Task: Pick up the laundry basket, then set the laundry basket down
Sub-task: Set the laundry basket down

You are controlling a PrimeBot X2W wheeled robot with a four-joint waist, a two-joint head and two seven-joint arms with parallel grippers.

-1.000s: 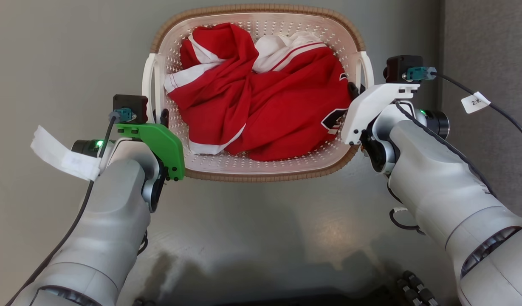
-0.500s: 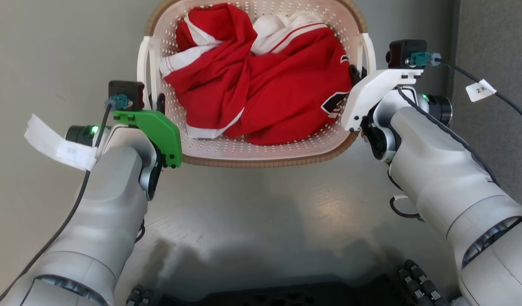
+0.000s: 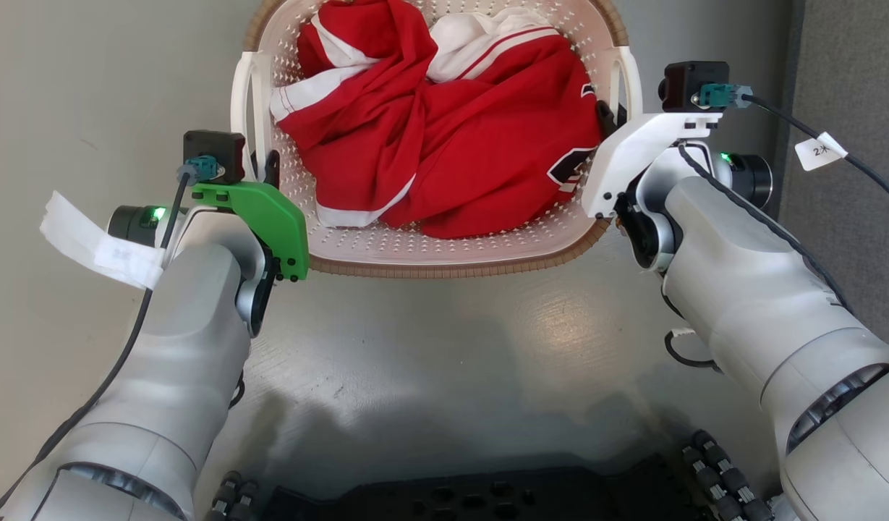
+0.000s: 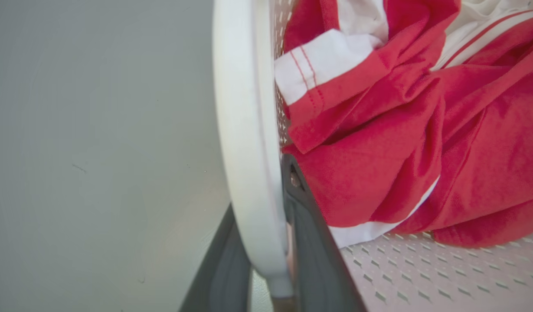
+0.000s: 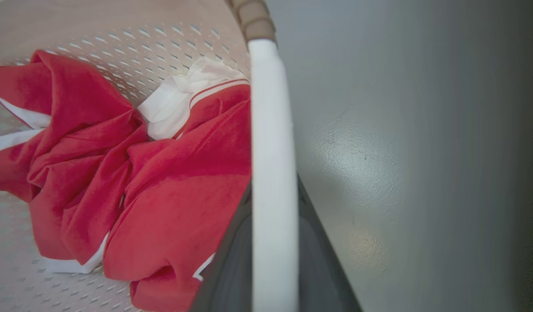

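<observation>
Both pale forearms reached forward and a little inward in the head view, with the left gripper (image 3: 265,168) at the left side of the laundry basket (image 3: 451,268) and the right gripper (image 3: 607,119) at its right side. The basket was between them, over the grey floor (image 3: 444,362), and its far end was cut off by the top edge; I could not tell whether it touched the floor. A crumpled red and white shirt (image 3: 444,145) lay inside it. The wrist views showed the grip, which the head view mostly hid. In the left wrist view the two dark fingers (image 4: 312,242) stood narrow, one on each side of the white left handle (image 4: 240,108), closed against it. In the right wrist view the right fingers (image 5: 322,268) clamped the right handle (image 5: 270,108) in the same way, one inside near the shirt and one outside.
</observation>
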